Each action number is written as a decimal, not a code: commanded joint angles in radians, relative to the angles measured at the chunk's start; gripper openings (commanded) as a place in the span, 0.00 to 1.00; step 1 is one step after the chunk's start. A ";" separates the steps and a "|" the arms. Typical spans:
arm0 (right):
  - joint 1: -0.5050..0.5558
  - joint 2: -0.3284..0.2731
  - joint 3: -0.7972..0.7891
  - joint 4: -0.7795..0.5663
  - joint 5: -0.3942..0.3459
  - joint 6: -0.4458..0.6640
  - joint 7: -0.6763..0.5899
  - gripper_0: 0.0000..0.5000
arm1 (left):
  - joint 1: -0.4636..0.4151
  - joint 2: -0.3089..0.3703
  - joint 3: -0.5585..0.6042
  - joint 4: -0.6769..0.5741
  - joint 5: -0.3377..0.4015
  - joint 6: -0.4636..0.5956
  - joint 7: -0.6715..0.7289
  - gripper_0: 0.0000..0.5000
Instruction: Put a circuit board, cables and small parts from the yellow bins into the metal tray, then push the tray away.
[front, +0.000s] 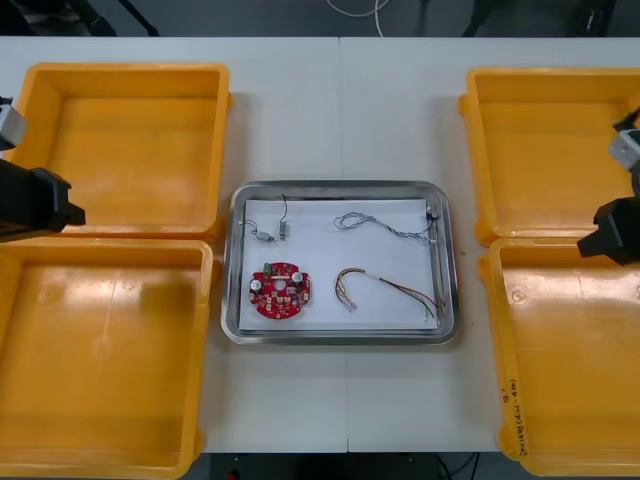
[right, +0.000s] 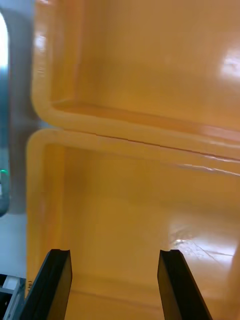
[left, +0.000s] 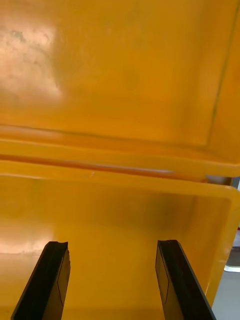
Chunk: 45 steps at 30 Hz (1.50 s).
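Sitting in metal tray (front: 340, 186): circuit board (front: 280, 290), cables (front: 385, 225), small parts (front: 265, 237). Left gripper (left: 112, 280), right gripper (right: 116, 285) over yellow bins (front: 130, 150), jaws wide.

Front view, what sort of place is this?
Probably an electronics kitting bench: a light table with four yellow bins, a metal tray between them holding a round red circuit board and cables, and a robot's left tool and right tool open over the bins.

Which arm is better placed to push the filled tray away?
Right, marginally: the right gripper, open over the right yellow bins, sits slightly nearer the metal tray than the left gripper, also open, over the left yellow bins.
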 joint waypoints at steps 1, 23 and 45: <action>-0.122 -0.045 0.103 -0.031 -0.035 0.004 0.022 1.00 | 0.084 0.044 0.053 -0.079 0.016 0.006 -0.118 1.00; -0.481 0.139 0.572 -0.030 0.018 0.004 0.040 1.00 | 0.270 0.044 0.105 -0.187 0.024 0.006 -0.132 1.00; -0.618 0.274 0.911 0.090 0.113 -0.123 0.339 1.00 | 0.272 0.044 0.105 -0.187 0.024 0.006 -0.132 1.00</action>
